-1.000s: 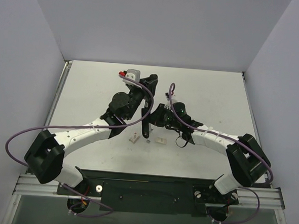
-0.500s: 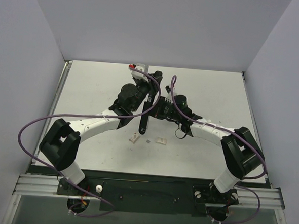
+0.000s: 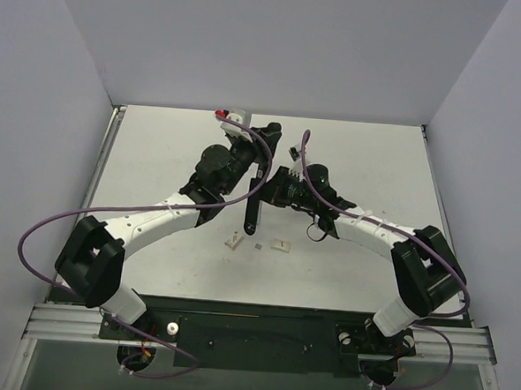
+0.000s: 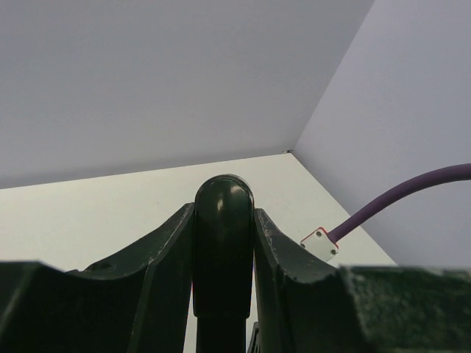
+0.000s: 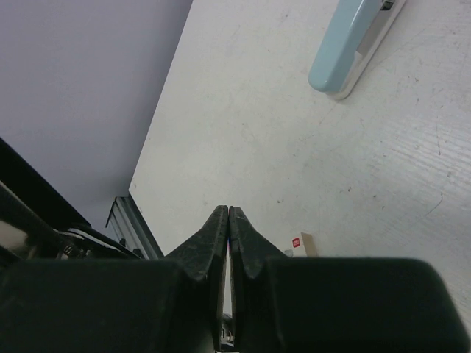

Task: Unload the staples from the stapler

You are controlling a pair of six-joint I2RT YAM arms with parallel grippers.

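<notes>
Left gripper (image 4: 224, 220) clamped on stapler (image 3: 253, 208), rounded end | right gripper (image 5: 229, 218) closed together, beside stapler

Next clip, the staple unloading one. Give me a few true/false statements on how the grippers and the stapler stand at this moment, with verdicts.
1. The left gripper is clamped on the rounded black end of the stapler. True.
2. The right gripper is spread wide open. False: its fingers are pressed together.
3. The stapler lies flat on the table, away from both arms. False: it is held in the left gripper, between the two wrists.
4. Small pale pieces lie on the table, on the arm-base side of the stapler. True.
</notes>
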